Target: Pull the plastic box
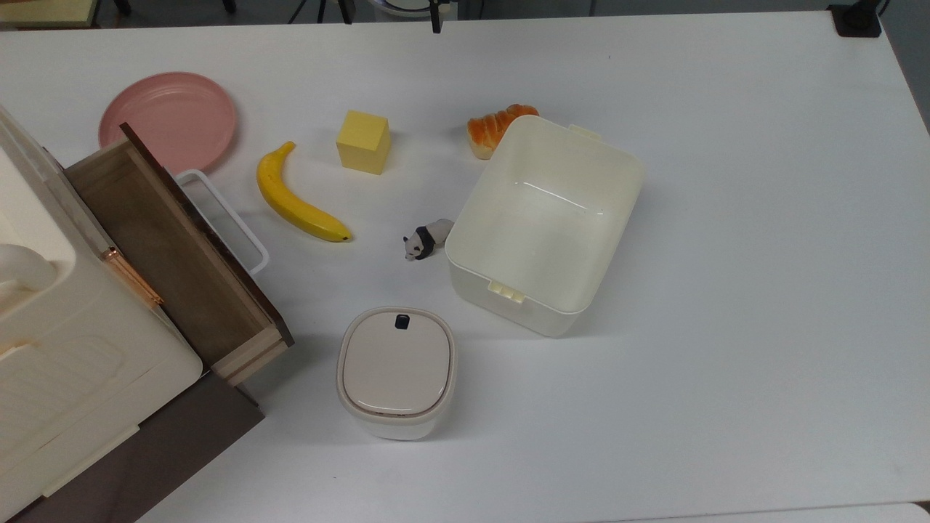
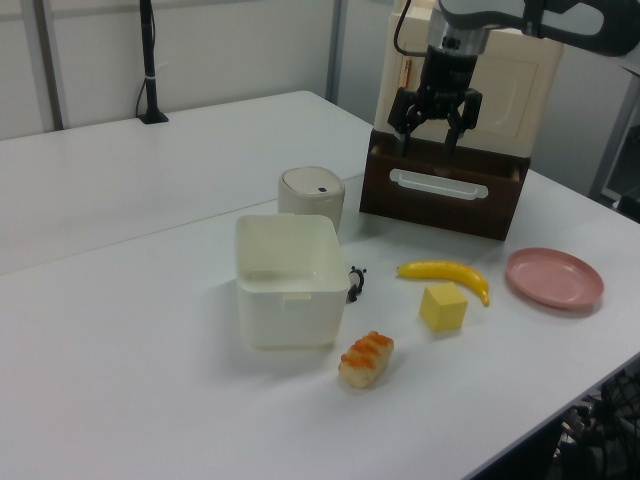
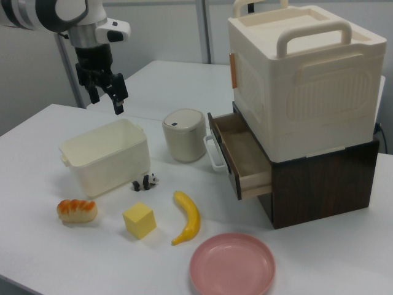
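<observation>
- The gripper [image 3: 104, 93] hangs in the air well above the table [image 1: 726, 290], fingers pointing down and spread apart, with nothing between them.
- The box [image 1: 545, 221] sits near the middle of the table, lidless and empty, untouched as far as I can see.
- In the right view the gripper is above and a little behind the box's back rim, toward the right view's left; in the left view it [image 2: 428, 122] hangs in front of the cabinet [image 2: 465, 110], up and to the left view's right of the box [image 2: 290, 278].
- So the box lies below the jaws and off to one side; I'd say the arm has to drop and come across to reach a wall.
- From the top view the box's long axis runs slantwise, latch tabs on the short ends.
- The panda [image 1: 427, 238] is just beside one long wall and the bread [image 1: 498, 127] by a far corner, so a pull could nudge either.
- The lidded tub [image 1: 396, 370] stands near the box's closer short end, apart from it.
</observation>
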Tool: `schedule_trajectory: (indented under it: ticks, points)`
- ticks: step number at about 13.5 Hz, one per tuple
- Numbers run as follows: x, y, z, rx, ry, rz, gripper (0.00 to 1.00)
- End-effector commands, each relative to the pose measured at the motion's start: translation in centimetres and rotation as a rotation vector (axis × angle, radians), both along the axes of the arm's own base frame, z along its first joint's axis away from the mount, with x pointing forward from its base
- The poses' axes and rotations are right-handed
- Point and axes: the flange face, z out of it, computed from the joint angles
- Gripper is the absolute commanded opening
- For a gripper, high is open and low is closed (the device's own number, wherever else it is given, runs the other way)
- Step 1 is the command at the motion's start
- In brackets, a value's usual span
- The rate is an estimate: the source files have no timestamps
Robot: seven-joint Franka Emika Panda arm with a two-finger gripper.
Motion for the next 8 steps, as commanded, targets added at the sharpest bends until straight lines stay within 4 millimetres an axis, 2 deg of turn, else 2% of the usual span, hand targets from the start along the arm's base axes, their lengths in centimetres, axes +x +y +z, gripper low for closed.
schedule_trajectory:
  ticks: [1,3,8]
  points:
    - [-0.43,-0.27,-0.34,0.006,-0.016,-0.028,1.00]
    - [0.25,-0.64,-1.24,0.010,-0.001,-0.038,1.00]
    - [0.06,-0.11,-0.76,0.012,-0.003,-0.038,1.00]
